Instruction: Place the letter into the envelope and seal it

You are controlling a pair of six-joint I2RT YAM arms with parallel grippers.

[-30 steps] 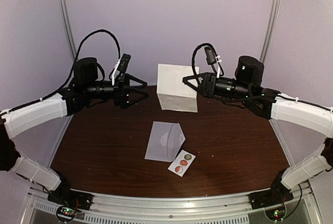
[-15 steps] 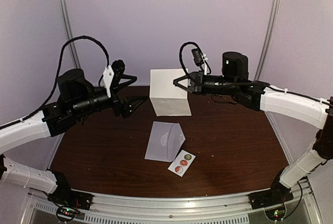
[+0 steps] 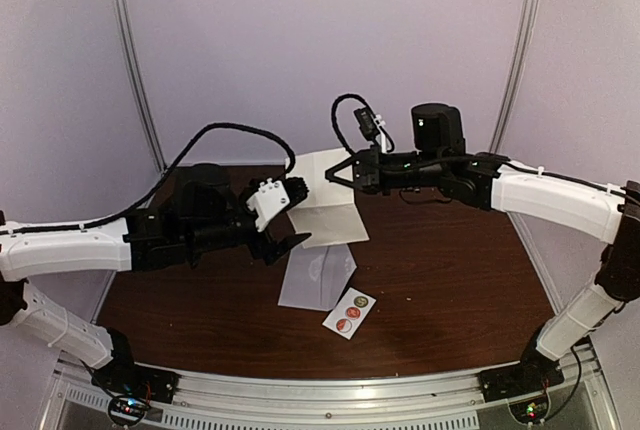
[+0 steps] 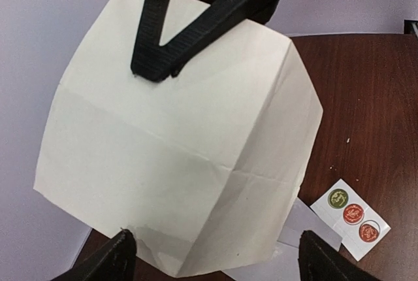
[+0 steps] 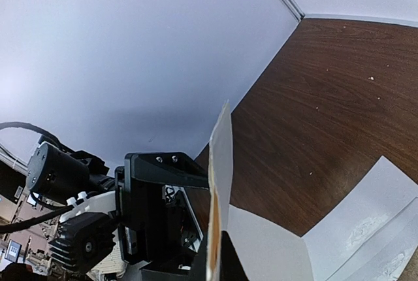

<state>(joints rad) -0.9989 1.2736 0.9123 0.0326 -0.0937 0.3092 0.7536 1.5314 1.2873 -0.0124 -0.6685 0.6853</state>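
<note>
Over the last second the left arm has swung in from the left side of the table (image 3: 450, 270) toward its middle and dropped lower. The right arm has carried the letter (image 3: 335, 214) a little forward and to the left.

The left gripper (image 3: 298, 216) now stands with its jaws spread wide at the letter's lower left corner. In the left wrist view its two fingertips sit at either side of the sheet's bottom edge. Whether they touch the paper cannot be told from these views.

The right gripper (image 3: 332, 176) is pinched tight on the upper part of the letter and holds it up off the table. The letter is a white sheet with creases across it, hanging roughly upright and bent outward along its folds.

The envelope (image 3: 318, 275) lies flat on the brown table, just below and in front of the hanging letter and between the two arms. Neither gripper touches it. In the right wrist view a band with pale marks runs along one edge of it.

A small white sticker strip (image 3: 349, 313) with round seals lies just beside the envelope's near right corner.
</note>
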